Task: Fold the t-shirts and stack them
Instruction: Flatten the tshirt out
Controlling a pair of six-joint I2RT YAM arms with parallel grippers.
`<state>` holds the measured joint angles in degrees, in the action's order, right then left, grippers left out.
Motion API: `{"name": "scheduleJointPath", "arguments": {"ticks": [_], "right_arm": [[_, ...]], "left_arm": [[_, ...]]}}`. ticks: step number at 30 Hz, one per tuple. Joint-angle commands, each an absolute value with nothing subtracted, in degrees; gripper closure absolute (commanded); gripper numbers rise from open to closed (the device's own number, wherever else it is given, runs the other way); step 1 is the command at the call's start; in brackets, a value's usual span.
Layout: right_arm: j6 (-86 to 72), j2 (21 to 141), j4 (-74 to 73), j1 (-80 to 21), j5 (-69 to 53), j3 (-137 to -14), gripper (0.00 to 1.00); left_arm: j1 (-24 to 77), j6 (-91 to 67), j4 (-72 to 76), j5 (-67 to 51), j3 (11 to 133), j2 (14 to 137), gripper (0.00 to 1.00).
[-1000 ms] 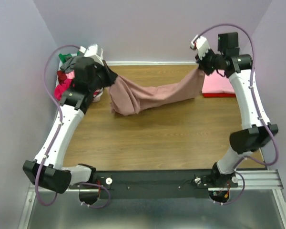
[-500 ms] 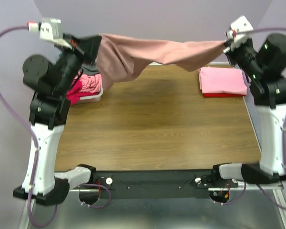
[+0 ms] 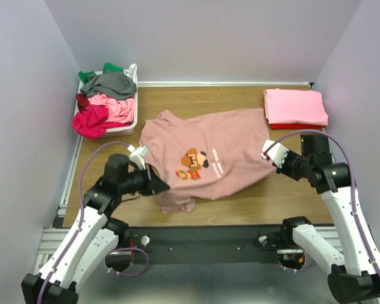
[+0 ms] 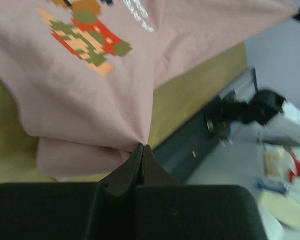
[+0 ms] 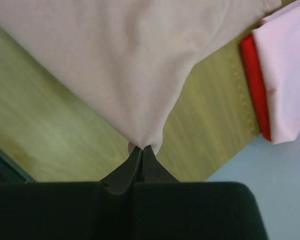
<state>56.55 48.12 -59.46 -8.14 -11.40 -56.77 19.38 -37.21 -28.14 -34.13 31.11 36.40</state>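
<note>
Wooden tabletop [image 3: 240,201] now holds the dusty-pink pixel-print tee [image 3: 221,142], aloft moments ago, spread print-up; left gripper [image 3: 158,185] and right gripper [image 3: 270,154] stay pinched on its near edge, folding next.

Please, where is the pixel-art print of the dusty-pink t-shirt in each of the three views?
Top external: the pixel-art print near the picture's middle, on the dusty-pink t-shirt.
Left wrist: upper left of the picture.
Right wrist: not in it; only plain cloth shows.
Shared landmark: the dusty-pink t-shirt itself.
</note>
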Motion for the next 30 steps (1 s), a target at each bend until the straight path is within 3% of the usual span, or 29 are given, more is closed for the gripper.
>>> {"name": "scheduleJointPath", "arguments": {"ticks": [1, 2, 4, 5, 6, 9, 14, 18, 25, 30], "right_arm": [[61.7, 45.7, -69.9, -7.8, -12.7, -55.9, 1.00], [61.8, 46.1, -70.7, -7.8, -13.1, -55.7, 0.99], [61.2, 46.9, -71.4, -7.9, -12.7, -55.2, 0.61], [60.9, 47.3, -71.5, -7.9, -12.4, -55.2, 0.42], [60.6, 47.5, -70.9, -7.8, -12.0, -55.7, 0.21], [57.3, 48.9, -67.4, -7.9, -11.6, -57.1, 0.10], [49.7, 56.1, -61.0, -7.8, -17.8, -60.3, 0.08], [36.3, 65.0, -50.3, -7.7, -21.0, -57.4, 0.08], [27.6, 79.4, -40.3, 3.7, -37.7, -59.4, 0.12], [27.8, 88.7, -39.2, 6.5, -47.3, -60.0, 0.19]], "left_arm": [[25.1, -48.1, -29.6, -43.9, 26.6, 29.0, 1.00], [26.3, -49.4, -29.6, -44.6, 25.4, 28.0, 0.97], [28.1, -49.6, -32.4, -45.7, 24.4, 26.7, 0.79], [28.2, -48.6, -34.0, -45.4, 26.2, 26.8, 0.54], [28.2, -47.6, -36.5, -44.6, 27.6, 26.9, 0.44], [28.2, -41.8, -40.3, -37.6, 35.8, 30.0, 0.38], [28.2, -28.9, -39.6, -19.8, 46.8, 40.0, 0.34], [27.3, -23.7, -26.8, -6.7, 48.0, 50.0, 0.26], [11.7, -15.9, -13.2, -16.3, 53.0, 69.3, 0.25], [7.8, -14.6, -13.0, -16.6, 64.5, 83.6, 0.26]]}}
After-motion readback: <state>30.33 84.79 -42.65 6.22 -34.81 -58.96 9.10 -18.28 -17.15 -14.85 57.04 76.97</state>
